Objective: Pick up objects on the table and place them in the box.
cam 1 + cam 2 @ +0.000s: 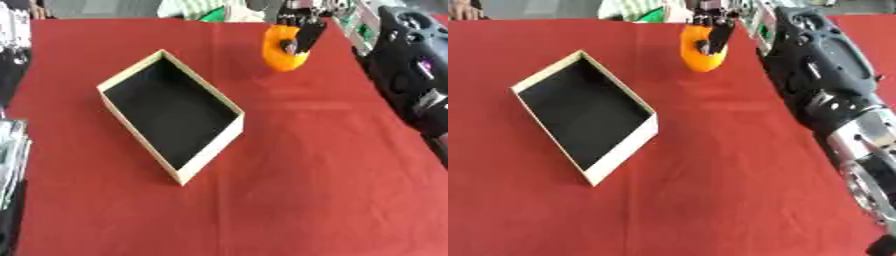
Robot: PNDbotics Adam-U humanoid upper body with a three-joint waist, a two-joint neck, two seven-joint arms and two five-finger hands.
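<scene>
An orange rounded object (282,51) sits near the far edge of the red table, right of centre. My right hand (300,31) reaches it from the upper right, black fingers curled over its top and front. The arm (824,85) runs down the right side of the right eye view. An open cardboard box (171,113) with a black inside lies at left centre, turned askew, with nothing in it. My left hand shows at the left edge of the left eye view.
The red tablecloth (306,175) covers the whole table. My left arm shows along the left edge of the left eye view. Green and white cloth (197,10) shows beyond the far edge.
</scene>
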